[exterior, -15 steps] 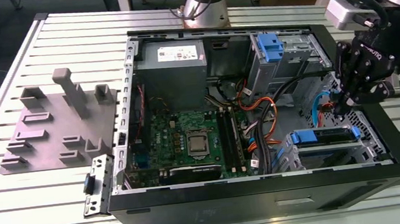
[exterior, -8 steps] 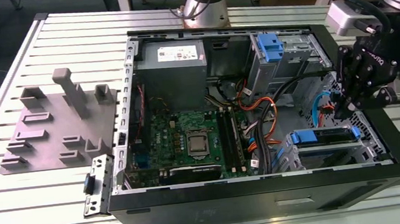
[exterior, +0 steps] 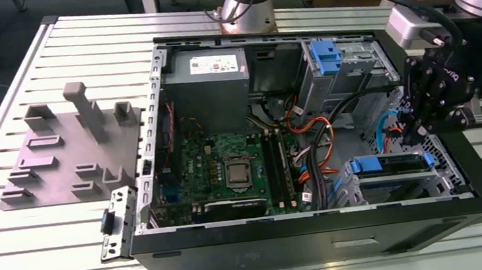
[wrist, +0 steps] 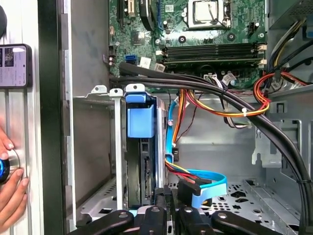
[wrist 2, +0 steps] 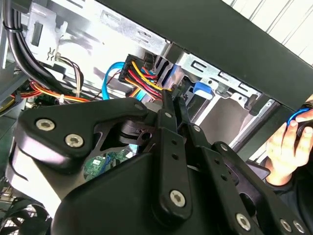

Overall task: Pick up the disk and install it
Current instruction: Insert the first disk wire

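The disk (exterior: 391,163), framed by blue caddy rails, sits in the metal drive cage at the lower corner of the open computer case on the exterior view's right. In the first wrist view the disk (wrist: 139,166) stands on edge in the cage, with its blue caddy tab (wrist: 141,120) facing the camera. My gripper (exterior: 413,133) hangs inside the case just above that cage. Its black fingers (wrist 2: 167,100) are nearly shut, most likely with something thin between them. The gripper (wrist: 168,196) is close beside the disk's connector end, next to a black power plug (wrist: 188,188).
A blue flat cable (wrist: 210,181) and bundled coloured wires (wrist: 220,110) cross the bay by the gripper. The motherboard (exterior: 226,169), power supply (exterior: 208,65) and an upper cage with a blue latch (exterior: 326,57) fill the case. A grey fixture plate (exterior: 65,152) lies outside. A person's hand (wrist: 10,191) rests beside the case.
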You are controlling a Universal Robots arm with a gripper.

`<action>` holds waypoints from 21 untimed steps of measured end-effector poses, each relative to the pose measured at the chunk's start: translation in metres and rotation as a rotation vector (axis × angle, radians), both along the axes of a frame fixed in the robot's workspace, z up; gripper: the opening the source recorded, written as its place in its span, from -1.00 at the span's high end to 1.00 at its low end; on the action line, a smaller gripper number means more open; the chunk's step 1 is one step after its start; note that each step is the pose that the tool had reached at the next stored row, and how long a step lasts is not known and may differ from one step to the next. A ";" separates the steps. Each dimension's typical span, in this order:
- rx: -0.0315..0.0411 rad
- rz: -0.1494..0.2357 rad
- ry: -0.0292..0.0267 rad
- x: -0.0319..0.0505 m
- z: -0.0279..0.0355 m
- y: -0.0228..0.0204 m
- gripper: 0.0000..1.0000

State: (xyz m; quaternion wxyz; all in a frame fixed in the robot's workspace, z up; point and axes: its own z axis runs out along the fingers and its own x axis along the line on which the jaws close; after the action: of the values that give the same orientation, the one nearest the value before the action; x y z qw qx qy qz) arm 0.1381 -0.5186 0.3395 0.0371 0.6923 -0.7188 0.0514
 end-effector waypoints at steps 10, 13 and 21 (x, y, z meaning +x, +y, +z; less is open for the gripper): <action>0.0001 0.003 -0.0419 -0.0112 -0.0001 -0.0040 0.67; 0.0002 0.006 -0.0482 -0.0144 -0.0002 -0.0061 0.67; 0.0011 0.031 -0.0518 -0.0187 -0.0022 -0.0136 0.67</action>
State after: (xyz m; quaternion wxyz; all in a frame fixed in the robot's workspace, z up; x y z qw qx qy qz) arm 0.1194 -0.5322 0.3374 0.0172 0.7019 -0.7087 0.0695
